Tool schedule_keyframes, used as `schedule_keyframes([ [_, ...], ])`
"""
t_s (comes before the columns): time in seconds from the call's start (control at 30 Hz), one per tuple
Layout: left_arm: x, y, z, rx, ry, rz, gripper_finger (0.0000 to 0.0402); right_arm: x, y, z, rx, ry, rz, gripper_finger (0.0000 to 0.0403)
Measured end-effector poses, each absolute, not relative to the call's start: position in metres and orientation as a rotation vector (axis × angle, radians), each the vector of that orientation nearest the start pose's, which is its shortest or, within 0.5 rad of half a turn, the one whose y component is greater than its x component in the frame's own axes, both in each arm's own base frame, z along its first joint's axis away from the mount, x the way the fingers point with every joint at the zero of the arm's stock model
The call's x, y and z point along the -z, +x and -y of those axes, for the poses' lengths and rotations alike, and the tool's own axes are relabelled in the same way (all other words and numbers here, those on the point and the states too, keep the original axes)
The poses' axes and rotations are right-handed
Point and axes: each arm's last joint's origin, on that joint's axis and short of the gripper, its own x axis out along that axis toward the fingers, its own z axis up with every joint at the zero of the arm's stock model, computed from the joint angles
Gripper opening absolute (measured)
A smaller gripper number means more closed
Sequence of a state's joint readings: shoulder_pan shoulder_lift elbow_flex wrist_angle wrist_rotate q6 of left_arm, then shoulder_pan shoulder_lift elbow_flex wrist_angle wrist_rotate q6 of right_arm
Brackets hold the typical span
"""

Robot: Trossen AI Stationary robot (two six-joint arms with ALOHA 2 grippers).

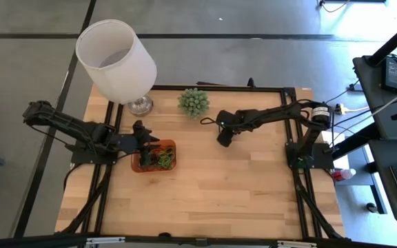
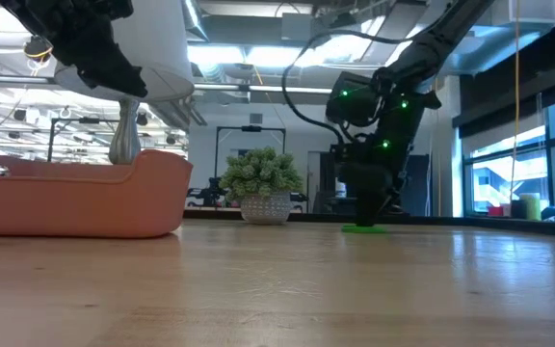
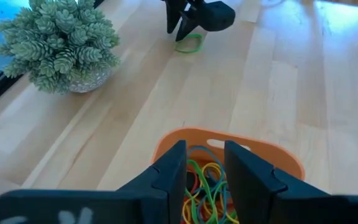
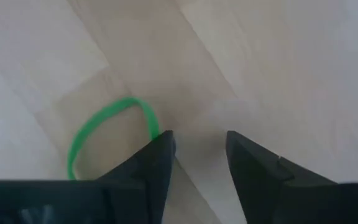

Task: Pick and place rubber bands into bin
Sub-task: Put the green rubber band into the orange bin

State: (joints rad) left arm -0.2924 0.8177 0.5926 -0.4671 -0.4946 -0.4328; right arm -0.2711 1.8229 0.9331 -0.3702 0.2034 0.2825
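Observation:
The orange bin (image 1: pixel 174 155) (image 2: pixel 75 198) (image 3: pixel 260 146) sits on the table's left half with a tangle of green, yellow and orange rubber bands (image 1: pixel 163 158) (image 3: pixel 204 180) inside. My left gripper (image 1: pixel 141 141) (image 3: pixel 204 152) hovers mostly shut over the bin's left end and holds nothing. One green rubber band (image 4: pixel 104 134) (image 2: pixel 365 228) (image 3: pixel 189 43) lies flat on the wood right of centre. My right gripper (image 1: pixel 222 141) (image 2: pixel 369 217) (image 4: pixel 197 140) points down at the table, open, with the band beside one finger and outside the gap. My right gripper comes from above, pointing down, and one fingertip (image 4: pixel 163 140) stands right at the edge of the green band (image 4: pixel 153 124), which lies flat on the table. I cannot tell whether the tip touches it. Nothing is between the fingers.
A white lampshade (image 1: pixel 116 62) on a glass base (image 1: pixel 140 105) stands at the far left, just behind the left arm. A spiky green ball plant (image 1: pixel 193 102) (image 3: pixel 58 43) sits at the far edge between the arms. Bare wood (image 1: pixel 212 200) fills the near half.

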Motion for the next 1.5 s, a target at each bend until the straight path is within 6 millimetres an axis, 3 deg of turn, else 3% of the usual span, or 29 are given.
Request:
schedule_keyframes([
  [0.23,-0.24,0.16,0.034,-0.332,-0.167,-0.579,0.0104,-0.12,0.303,0.087,0.555,0.284,-1.188,0.0014],
  [0.37,-0.24,0.16,0.034,-0.334,-0.174,-0.578,0.0102,-0.136,0.296,0.079,0.538,0.268,-1.18,0.0007],
  [0.5,-0.24,0.16,0.034,-0.335,-0.177,-0.578,0.0104,-0.165,0.296,0.071,0.507,0.252,-1.069,0.0006],
  [0.67,-0.24,0.16,0.034,-0.335,-0.177,-0.577,0.0102,-0.177,0.295,0.065,0.486,0.233,-1.026,0.0008],
  [0.83,-0.24,0.16,0.034,-0.335,-0.177,-0.577,0.0101,-0.166,0.297,0.063,0.477,0.224,-1.08,0.0033],
  [1.13,-0.24,0.16,0.034,-0.335,-0.178,-0.577,0.01,-0.136,0.305,0.066,0.497,0.212,-1.152,0.013],
  [1.27,-0.241,0.161,0.034,-0.336,-0.182,-0.576,0.01,-0.125,0.307,0.067,0.529,0.176,-1.18,0.0154],
  [1.37,-0.241,0.161,0.034,-0.342,-0.199,-0.573,0.01,-0.12,0.308,0.067,0.519,0.159,-1.206,0.0139],
  [1.5,-0.24,0.161,0.034,-0.342,-0.2,-0.573,0.01,-0.121,0.309,0.063,0.501,0.16,-1.196,0.005],
])
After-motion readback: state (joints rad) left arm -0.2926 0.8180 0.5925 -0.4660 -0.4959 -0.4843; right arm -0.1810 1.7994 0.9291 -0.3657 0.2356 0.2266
